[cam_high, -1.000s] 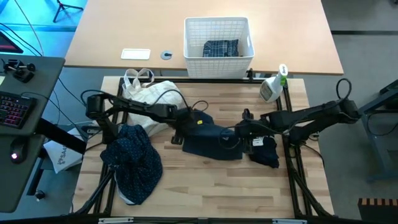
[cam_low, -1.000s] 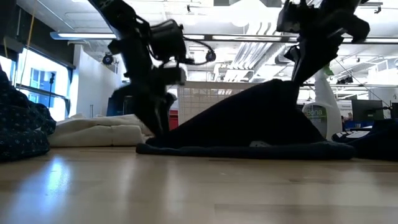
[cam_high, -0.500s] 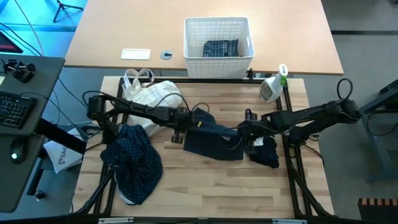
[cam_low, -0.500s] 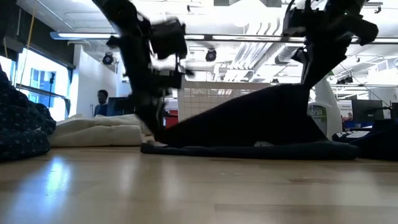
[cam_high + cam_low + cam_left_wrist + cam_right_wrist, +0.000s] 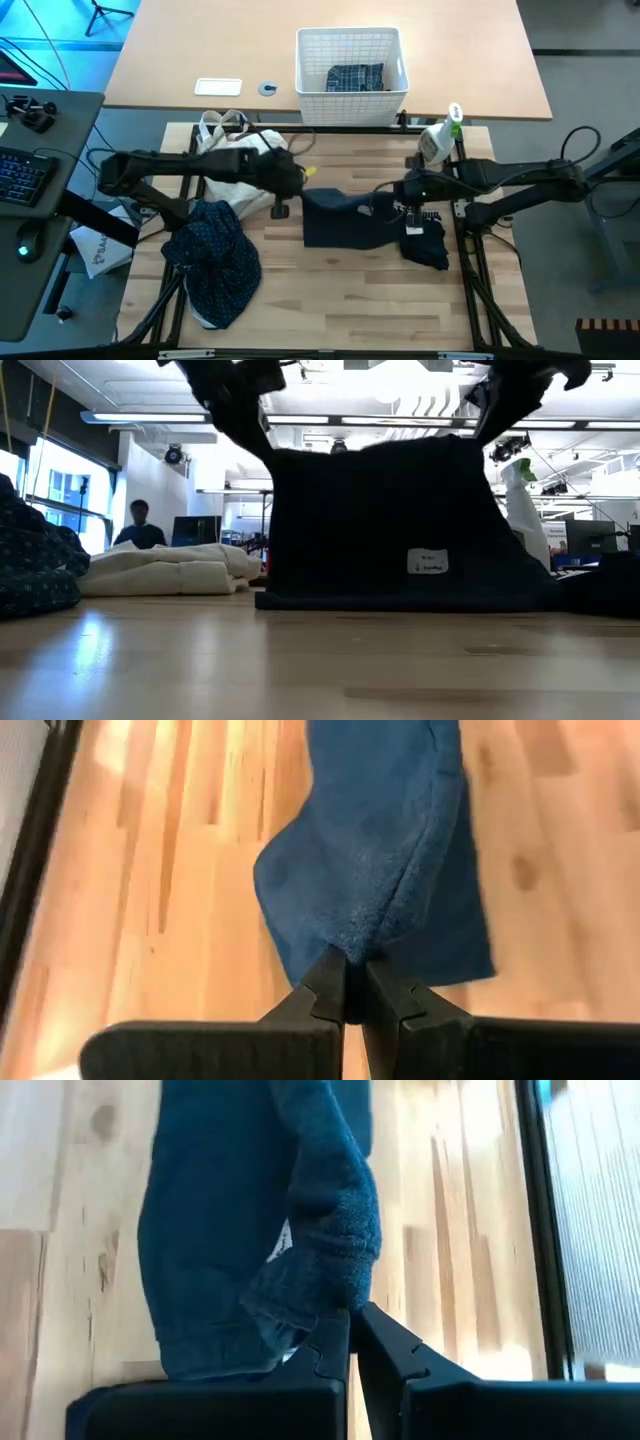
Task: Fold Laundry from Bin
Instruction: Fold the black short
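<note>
Both arms hold the plain dark navy garment (image 5: 348, 222) up off the wooden surface (image 5: 330, 300), its lower edge resting there: the left gripper (image 5: 350, 988) has its jaws pinched on one upper corner, the right gripper (image 5: 350, 1330) clamps the other. The dotted navy shirt (image 5: 212, 258) lies heaped by the left arm, beside the cream cloth bag (image 5: 238, 152). A plaid shirt (image 5: 354, 77) sits in the white bin (image 5: 351, 95) beyond the surface.
</note>
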